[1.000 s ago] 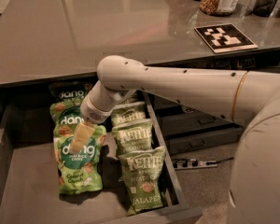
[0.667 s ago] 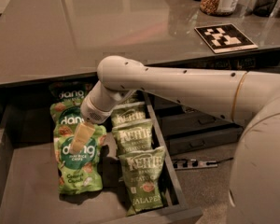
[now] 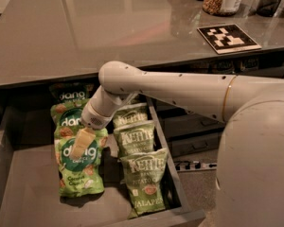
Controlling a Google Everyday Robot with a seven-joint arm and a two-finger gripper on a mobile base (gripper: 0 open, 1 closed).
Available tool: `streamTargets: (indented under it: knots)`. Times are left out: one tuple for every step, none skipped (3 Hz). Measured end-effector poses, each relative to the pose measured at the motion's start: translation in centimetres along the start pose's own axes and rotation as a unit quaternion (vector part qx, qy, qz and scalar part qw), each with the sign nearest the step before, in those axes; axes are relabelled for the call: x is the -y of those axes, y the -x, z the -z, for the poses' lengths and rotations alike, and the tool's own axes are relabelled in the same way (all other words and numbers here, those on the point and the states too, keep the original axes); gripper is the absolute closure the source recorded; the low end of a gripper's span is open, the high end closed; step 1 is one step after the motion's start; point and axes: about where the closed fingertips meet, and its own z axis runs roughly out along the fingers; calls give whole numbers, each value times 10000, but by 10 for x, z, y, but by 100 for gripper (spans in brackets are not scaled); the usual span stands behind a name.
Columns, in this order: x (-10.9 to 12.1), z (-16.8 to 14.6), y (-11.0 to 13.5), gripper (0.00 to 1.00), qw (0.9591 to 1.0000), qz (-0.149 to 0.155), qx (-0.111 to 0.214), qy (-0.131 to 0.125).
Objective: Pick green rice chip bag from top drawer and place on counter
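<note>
Green and flat on the drawer point(image 3: 19, 193) floor, the rice chip bag point(image 3: 80, 169) lies left of centre, its long axis running from the drawer's back toward its front, lettering upright to the camera. The gripper point(image 3: 81, 144) is down inside the drawer, right over the bag's upper half and across the teal circle. Most of the bag therefore lies beneath it and toward the drawer's front. The arm point(image 3: 180, 91) reaches in from the right, below the counter point(image 3: 85, 27) edge. I judge the coming move turns on the bag's top end, the part nearest the gripper. Whether the gripper is spread or has closed on the bag cannot be told: only one pale part of it shows against the pouch, and the wrist point(image 3: 102, 112) hides the rest. A second green bag point(image 3: 66, 120) and a darker bag point(image 3: 70, 96) lie behind, partly covered. Three Kettle bags point(image 3: 144, 183) sit just beside on the right.
</note>
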Motion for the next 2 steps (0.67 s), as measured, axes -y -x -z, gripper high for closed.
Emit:
streamTargets:
  knots:
    - [-1,-12,-2,10,9998,-28,-7,211]
    - [-2,-15,-2,12,9996,-32,-12,271]
